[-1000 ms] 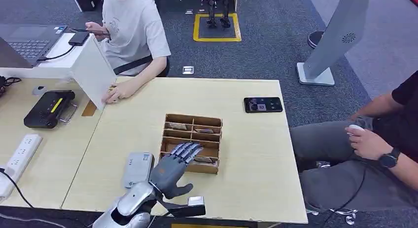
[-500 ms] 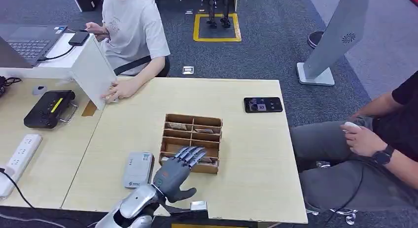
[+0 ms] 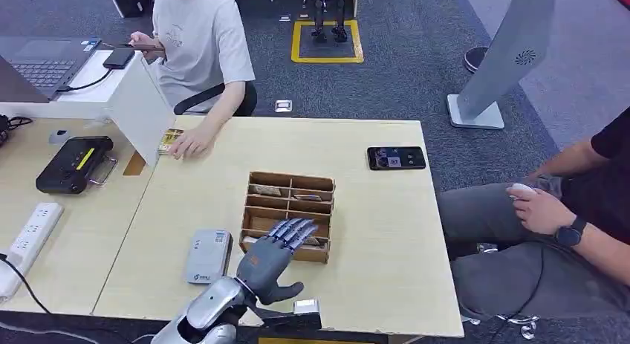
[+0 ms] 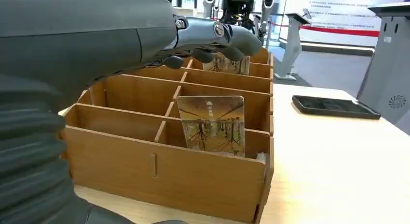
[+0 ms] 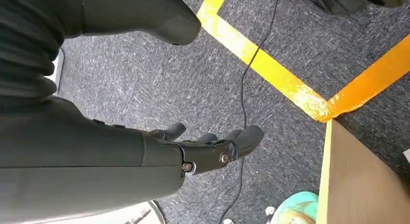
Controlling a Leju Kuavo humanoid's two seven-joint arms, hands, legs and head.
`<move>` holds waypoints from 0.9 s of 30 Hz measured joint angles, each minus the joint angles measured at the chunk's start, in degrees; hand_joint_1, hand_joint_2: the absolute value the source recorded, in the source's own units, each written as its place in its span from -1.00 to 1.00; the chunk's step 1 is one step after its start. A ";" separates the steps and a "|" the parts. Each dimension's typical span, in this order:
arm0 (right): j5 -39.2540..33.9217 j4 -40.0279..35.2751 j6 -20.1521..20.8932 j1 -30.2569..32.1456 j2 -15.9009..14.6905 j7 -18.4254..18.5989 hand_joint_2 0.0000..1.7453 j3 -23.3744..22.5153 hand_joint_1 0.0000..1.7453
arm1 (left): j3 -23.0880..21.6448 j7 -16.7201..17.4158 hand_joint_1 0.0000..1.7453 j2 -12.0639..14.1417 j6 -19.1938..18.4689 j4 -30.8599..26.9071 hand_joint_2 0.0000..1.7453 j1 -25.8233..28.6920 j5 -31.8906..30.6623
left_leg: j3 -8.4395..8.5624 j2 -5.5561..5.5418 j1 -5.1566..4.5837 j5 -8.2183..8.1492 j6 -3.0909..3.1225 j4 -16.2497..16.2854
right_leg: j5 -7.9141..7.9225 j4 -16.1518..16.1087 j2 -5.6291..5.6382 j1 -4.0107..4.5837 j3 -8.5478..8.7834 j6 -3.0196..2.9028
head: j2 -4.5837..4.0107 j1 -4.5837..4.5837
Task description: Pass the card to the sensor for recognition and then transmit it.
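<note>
A wooden divider box (image 3: 290, 186) stands at the middle of the table. A brown picture card (image 4: 212, 123) leans upright in its nearest compartment; from the head view the card (image 3: 312, 242) peeks out beside my fingers. My left hand (image 3: 271, 256) hovers over the box's near edge, fingers (image 4: 212, 35) stretched out above the compartments, holding nothing and not touching the card. The grey sensor (image 3: 209, 255) lies flat just left of the box. My right hand (image 5: 203, 151) hangs over the carpet, fingers loosely apart and empty.
A black phone (image 3: 396, 157) lies at the table's far right. A person at the back left rests a hand on a small card (image 3: 171, 140) beside a white panel (image 3: 141, 106). Another person (image 3: 564, 210) sits at the right. A black device (image 3: 74, 163) and power strip (image 3: 30, 236) lie on the left table.
My left hand has shifted a little to the right along the box's near edge. The person at the back slid a hand and a small card out from the white panel.
</note>
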 joint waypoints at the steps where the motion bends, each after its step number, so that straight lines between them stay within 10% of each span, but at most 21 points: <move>1: 0.00 0.00 0.00 -0.01 0.00 0.00 1.00 0.04 -1.00 | 0.00 0.00 -1.00 -0.11 0.00 0.00 1.00 0.00 0.00 | 0.00 0.00 0.00 0.00 0.00 0.00 | 0.00 0.00 0.00 0.00 0.00 0.00 | 0.00 0.00; 27: -0.02 -0.02 -0.07 -0.02 0.00 0.00 1.00 0.15 -1.00 | 0.00 0.04 -1.00 -0.17 0.00 0.04 1.00 -0.11 0.00 | 0.00 0.00 0.00 0.00 0.00 0.00 | 0.00 0.00 0.00 0.00 0.00 0.00 | 0.00 0.00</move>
